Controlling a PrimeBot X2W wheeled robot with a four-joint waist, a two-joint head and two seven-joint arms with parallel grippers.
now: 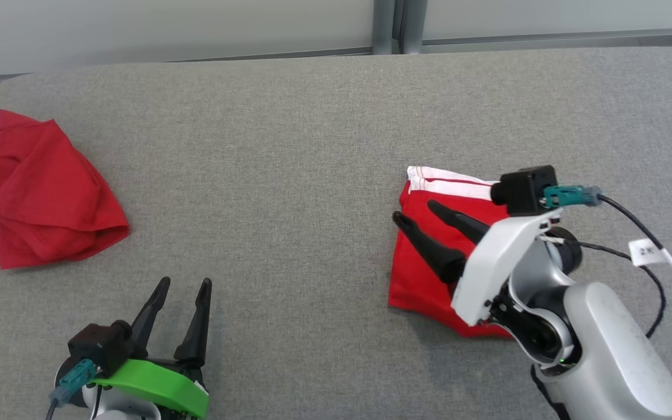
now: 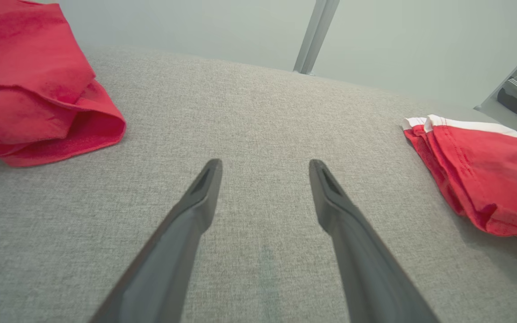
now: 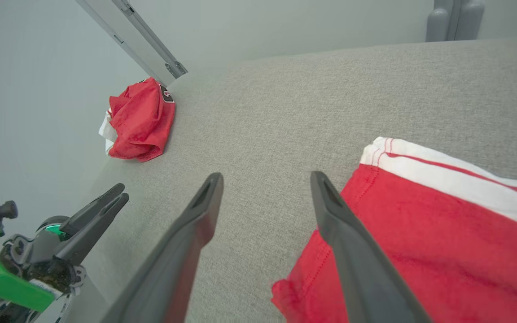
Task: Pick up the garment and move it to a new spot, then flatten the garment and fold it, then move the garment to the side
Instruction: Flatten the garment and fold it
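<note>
The garment (image 1: 417, 283) is a folded red piece with a white band along its far edge, lying on the right half of the grey padded table (image 1: 289, 175). It also shows in the left wrist view (image 2: 483, 179) and the right wrist view (image 3: 420, 233). My right gripper (image 1: 415, 210) hovers open over the garment's left edge with nothing between its fingers (image 3: 266, 177). One of its fingers is over the red cloth, the other over bare table. At the near left my left gripper (image 1: 185, 282) stands open and empty over bare table (image 2: 265, 163), far from the garment.
A second red garment (image 1: 38, 186) lies crumpled at the table's far left edge (image 2: 29, 85) (image 3: 139, 119). A pale wall and a grey post (image 1: 397, 26) stand behind the table. A black cable (image 1: 657, 245) loops beside my right wrist.
</note>
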